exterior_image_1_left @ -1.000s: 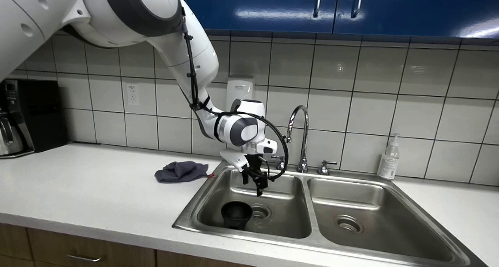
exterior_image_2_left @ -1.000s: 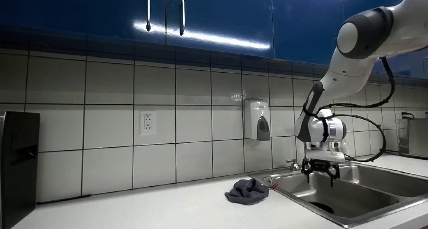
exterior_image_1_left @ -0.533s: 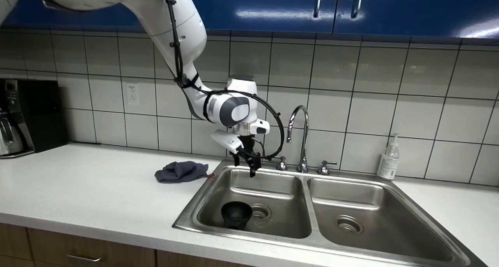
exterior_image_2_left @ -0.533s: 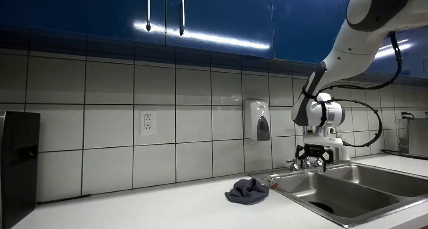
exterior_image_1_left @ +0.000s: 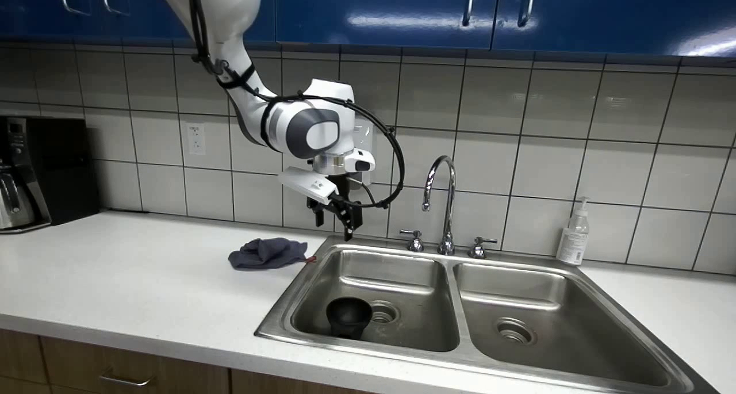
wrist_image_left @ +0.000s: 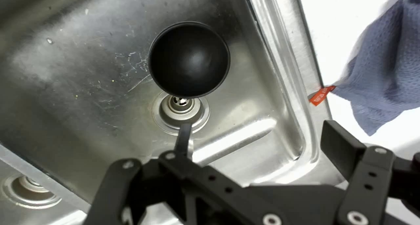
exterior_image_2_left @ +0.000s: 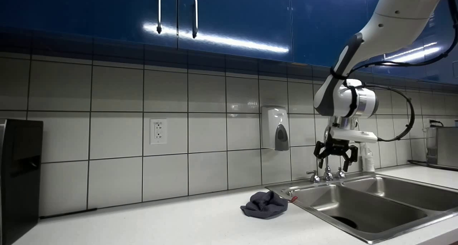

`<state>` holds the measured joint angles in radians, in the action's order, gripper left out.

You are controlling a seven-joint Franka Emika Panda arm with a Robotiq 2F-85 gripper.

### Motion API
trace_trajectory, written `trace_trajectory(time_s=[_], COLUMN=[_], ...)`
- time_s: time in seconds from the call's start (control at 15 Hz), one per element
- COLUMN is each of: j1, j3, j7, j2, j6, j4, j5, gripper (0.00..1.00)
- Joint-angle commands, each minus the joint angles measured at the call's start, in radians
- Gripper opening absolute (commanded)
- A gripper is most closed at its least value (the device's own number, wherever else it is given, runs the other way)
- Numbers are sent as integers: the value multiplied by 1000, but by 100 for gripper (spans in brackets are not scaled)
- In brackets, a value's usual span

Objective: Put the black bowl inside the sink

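The black bowl [exterior_image_1_left: 349,314] sits upright inside the left basin of the steel sink [exterior_image_1_left: 414,331], beside the drain. In an exterior view only a dark part of the bowl [exterior_image_2_left: 343,221] shows over the sink's edge [exterior_image_2_left: 368,239]. In the wrist view the bowl [wrist_image_left: 189,60] is seen from above, and it partly covers the drain. My gripper [exterior_image_1_left: 333,229] is open and empty, high above the back left part of the sink and well apart from the bowl. Its fingers are wide apart in the wrist view [wrist_image_left: 257,131].
A grey-blue cloth [exterior_image_1_left: 268,253] with a red tag lies on the counter left of the sink. A faucet [exterior_image_1_left: 448,210] with two handles stands behind the sink. A soap bottle [exterior_image_1_left: 574,238], a wall dispenser [exterior_image_2_left: 274,128] and a coffee maker [exterior_image_1_left: 52,172] are around. Blue cabinets [exterior_image_1_left: 379,14] hang above.
My gripper has risen out of the sink and moved up and to the front left, staying open. The bowl and the cloth have not moved.
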<state>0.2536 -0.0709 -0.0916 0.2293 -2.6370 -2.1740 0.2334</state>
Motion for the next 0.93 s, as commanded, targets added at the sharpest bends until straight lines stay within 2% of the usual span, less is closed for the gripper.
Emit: trace_trajectory(time_s=[0.0,0.4,0.87], j1=[-2,-71,-182], j3=[17,-46,-186], j7=[-153,-373,-472], j2=[-196,-442,-691], j6=[-23,3,59], j4=[-181,-354,-504], j5=[77,207,172], gripper=[100,100,100])
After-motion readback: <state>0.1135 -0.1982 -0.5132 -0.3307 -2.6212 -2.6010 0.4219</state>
